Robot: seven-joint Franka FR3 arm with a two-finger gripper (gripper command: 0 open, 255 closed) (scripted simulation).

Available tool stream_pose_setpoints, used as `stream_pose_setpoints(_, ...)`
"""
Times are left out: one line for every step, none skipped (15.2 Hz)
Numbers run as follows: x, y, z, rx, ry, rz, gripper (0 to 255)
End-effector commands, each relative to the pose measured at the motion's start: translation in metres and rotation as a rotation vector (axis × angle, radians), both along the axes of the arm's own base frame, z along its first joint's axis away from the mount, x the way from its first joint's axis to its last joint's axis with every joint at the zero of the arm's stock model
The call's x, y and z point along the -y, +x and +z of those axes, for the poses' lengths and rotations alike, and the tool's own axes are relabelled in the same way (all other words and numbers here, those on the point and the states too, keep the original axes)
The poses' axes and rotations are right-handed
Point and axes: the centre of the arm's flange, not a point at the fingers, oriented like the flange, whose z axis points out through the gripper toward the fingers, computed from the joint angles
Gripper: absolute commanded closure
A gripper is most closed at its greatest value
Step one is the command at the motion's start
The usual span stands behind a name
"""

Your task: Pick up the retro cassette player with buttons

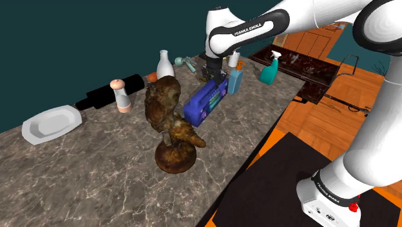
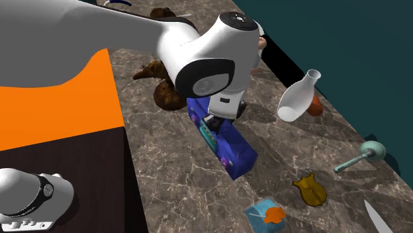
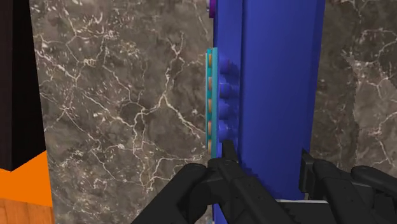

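The cassette player point(image 1: 205, 101) is a long blue box with a row of blue buttons and a teal strip along one side. It stands on its long edge on the marble counter point(image 1: 96, 167), beside a brown figurine. My black gripper point(image 1: 214, 76) comes down on about its middle. In the wrist view the gripper point(image 3: 266, 159) is shut on the blue body point(image 3: 273, 83), one finger point(image 3: 226, 159) by the buttons and the other on the opposite face. In the second exterior view the hand point(image 2: 222, 122) covers the far end of the player point(image 2: 231, 149).
A brown figurine point(image 1: 171, 122) stands close to one end of the player. Behind are a white vase point(image 1: 165, 64), a shaker point(image 1: 120, 95), a black cylinder point(image 1: 109, 93) and a white dish point(image 1: 50, 122). A blue carton point(image 1: 236, 78) and teal spray bottle point(image 1: 270, 68) stand nearby.
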Motion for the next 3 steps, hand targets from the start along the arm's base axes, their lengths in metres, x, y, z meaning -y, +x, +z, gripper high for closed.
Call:
stream_pose_setpoints(0.0001, 0.0011, 0.0129, 0.004, 0.000, 0.000, 255)
stream_pose_setpoints(0.0001, 0.0010, 0.0137, 0.004, 0.000, 0.000, 255)
stream_pose_setpoints(0.0001, 0.0011, 0.0137, 0.004, 0.000, 0.000, 255)
